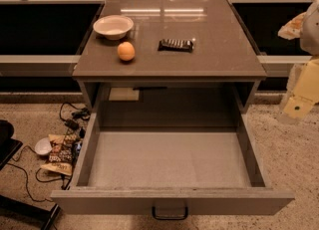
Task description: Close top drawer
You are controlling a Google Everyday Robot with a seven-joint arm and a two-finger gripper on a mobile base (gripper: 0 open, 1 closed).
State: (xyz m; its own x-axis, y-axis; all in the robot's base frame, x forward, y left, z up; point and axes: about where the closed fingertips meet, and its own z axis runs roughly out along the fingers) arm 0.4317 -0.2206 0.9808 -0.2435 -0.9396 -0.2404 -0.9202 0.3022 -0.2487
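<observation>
The top drawer (169, 159) is a wide, deep grey box pulled far out of the cabinet toward me. It is empty inside. Its flat front (99, 202) runs along the bottom of the view, with a small dark loop handle (170, 213) at its middle. My gripper (298, 102) is at the right edge, on the cream arm, level with the drawer's back right corner. It is apart from the drawer and to the right of its side wall.
On the cabinet top (219, 50) stand a white bowl (113, 26), an orange (126, 51) and a dark snack bar (175, 45). Cables, snack packets (60, 153) and a small white bowl (42, 147) lie on the floor to the left. A dark base (7, 144) stands at the far left.
</observation>
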